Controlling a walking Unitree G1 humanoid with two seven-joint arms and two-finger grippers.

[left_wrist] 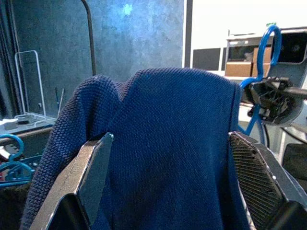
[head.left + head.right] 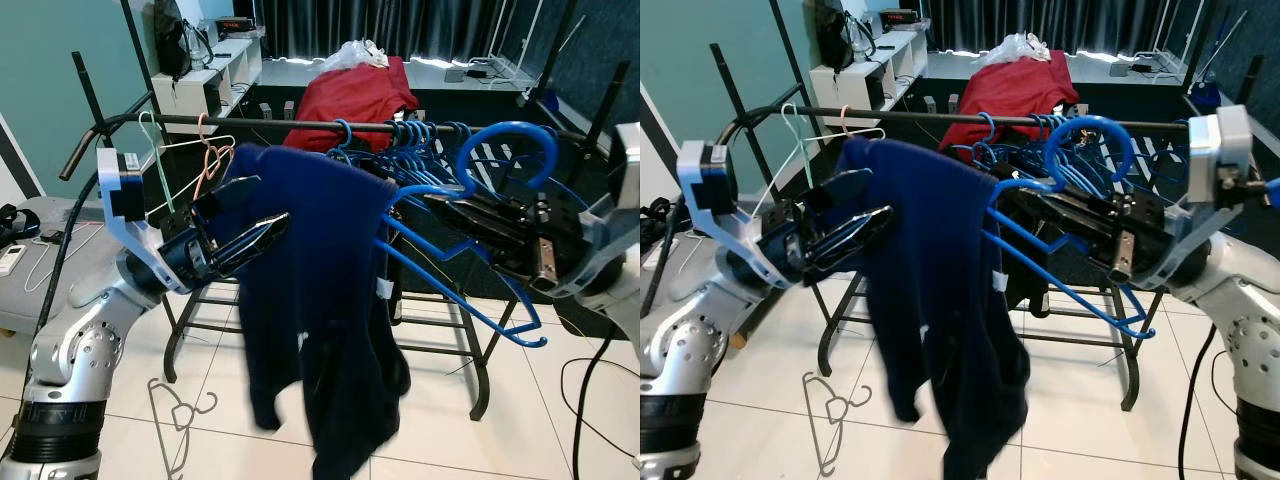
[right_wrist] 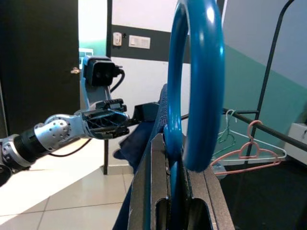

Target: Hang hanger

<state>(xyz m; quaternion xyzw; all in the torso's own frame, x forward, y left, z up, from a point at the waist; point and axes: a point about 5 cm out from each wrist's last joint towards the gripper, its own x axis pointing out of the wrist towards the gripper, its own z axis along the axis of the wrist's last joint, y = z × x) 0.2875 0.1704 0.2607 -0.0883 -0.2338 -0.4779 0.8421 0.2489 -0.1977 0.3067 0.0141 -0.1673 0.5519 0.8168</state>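
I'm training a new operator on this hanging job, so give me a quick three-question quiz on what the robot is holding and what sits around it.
1. True or false: the right hand is shut on the bright blue plastic hanger.
2. What drapes over that hanger and lies between the left hand's open fingers?
A. red cloth
B. dark navy knitted garment
C. white towel
3. What lies on the tiled floor under the black metal clothes rail?

Key:
1. True.
2. B.
3. A thin grey wire hanger.
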